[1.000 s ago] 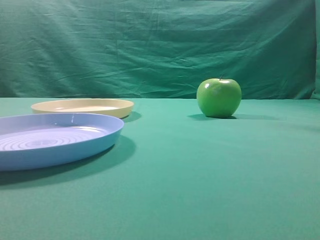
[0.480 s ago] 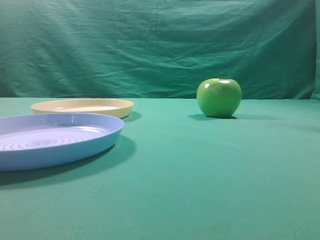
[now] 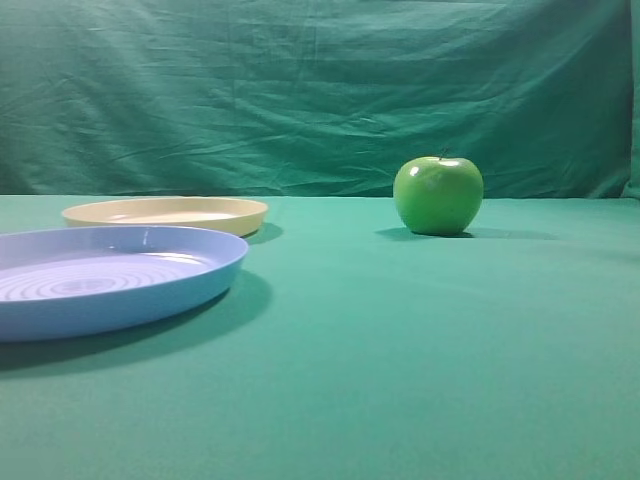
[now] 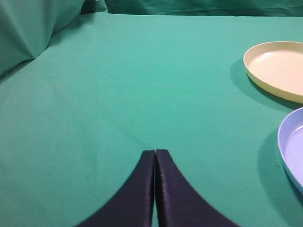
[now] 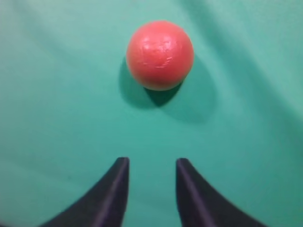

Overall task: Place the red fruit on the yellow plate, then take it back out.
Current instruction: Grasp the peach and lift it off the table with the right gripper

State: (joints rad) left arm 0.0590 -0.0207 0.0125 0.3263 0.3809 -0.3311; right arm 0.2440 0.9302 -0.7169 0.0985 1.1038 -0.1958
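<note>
Right gripper point(image 5: 151, 163) jaws are being parted above the green cloth point(image 5: 57, 94), nothing grasped, with the red fruit point(image 5: 160, 55) lying just ahead and apart, so a pickup is likely being prepared, while the yellow plate point(image 3: 165, 213) is waiting bare.

Staged test tabletop, green cloth point(image 3: 400, 360), green backdrop point(image 3: 300, 90)
</note>
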